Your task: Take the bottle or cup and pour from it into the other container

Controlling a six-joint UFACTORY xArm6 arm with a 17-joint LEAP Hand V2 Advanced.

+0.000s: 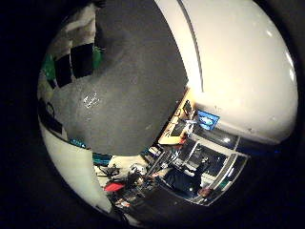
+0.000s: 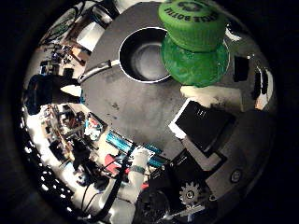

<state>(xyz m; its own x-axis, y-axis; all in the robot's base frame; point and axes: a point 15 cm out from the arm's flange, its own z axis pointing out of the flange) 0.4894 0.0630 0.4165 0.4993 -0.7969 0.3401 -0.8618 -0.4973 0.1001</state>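
Observation:
In the right thumb side palm view a green bottle (image 2: 193, 56) with a green cap on it fills the space close to the palm. It stands in front of the rim of a round metal pot (image 2: 142, 58). The pot has a long handle (image 2: 98, 69) and stands on a grey round table (image 2: 121, 107). My right hand (image 2: 201, 126) shows as black and white parts beside the bottle, and a pale fingertip (image 2: 207, 93) lies curled against the bottle's body. The pot's inside looks bare. The right little finger side palm view shows green parts of the bottle but no pot.
The right little finger side palm view shows the grey tabletop (image 1: 114, 86) with a big white curved surface (image 1: 238, 67) beside it. Beyond the table's edge lies a cluttered room with desks and gear (image 1: 181, 162), which also shows in the right thumb side palm view (image 2: 65, 121).

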